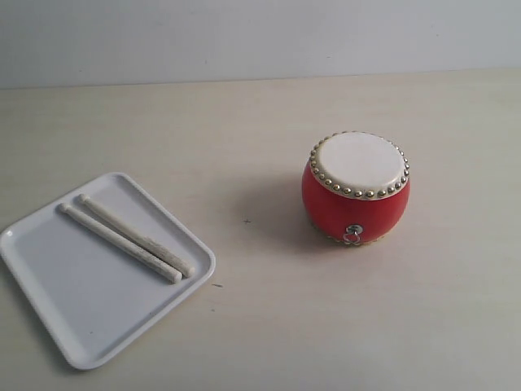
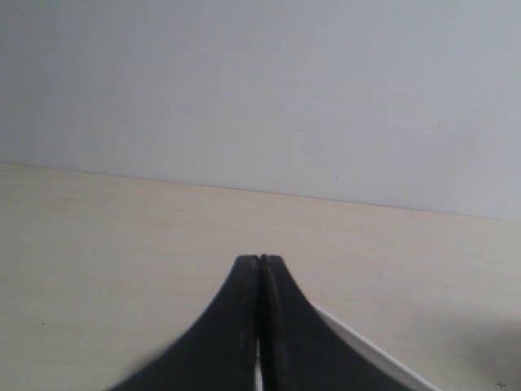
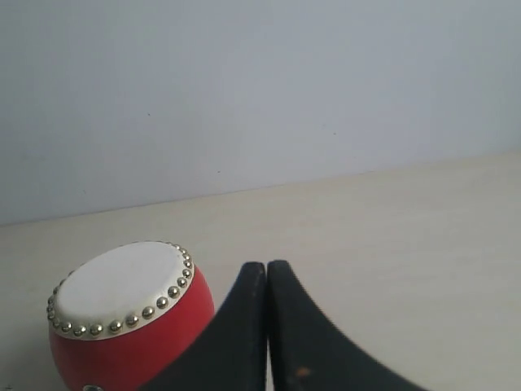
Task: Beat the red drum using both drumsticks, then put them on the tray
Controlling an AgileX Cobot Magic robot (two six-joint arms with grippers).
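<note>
The red drum (image 1: 356, 190) stands upright right of centre on the table, cream skin up, gold studs round the rim. Both drumsticks (image 1: 130, 236) lie side by side, diagonally, on the white tray (image 1: 73, 301) at the front left. Neither arm shows in the exterior view. In the left wrist view my left gripper (image 2: 260, 259) is shut and empty, with a strip of the tray's rim (image 2: 366, 350) beside it. My right gripper (image 3: 266, 264) is shut and empty too, with the drum (image 3: 122, 318) close beside it.
The pale wooden table (image 1: 269, 326) runs back to a plain grey wall (image 1: 260, 32). A few small dark specks (image 1: 247, 220) mark the tabletop between tray and drum.
</note>
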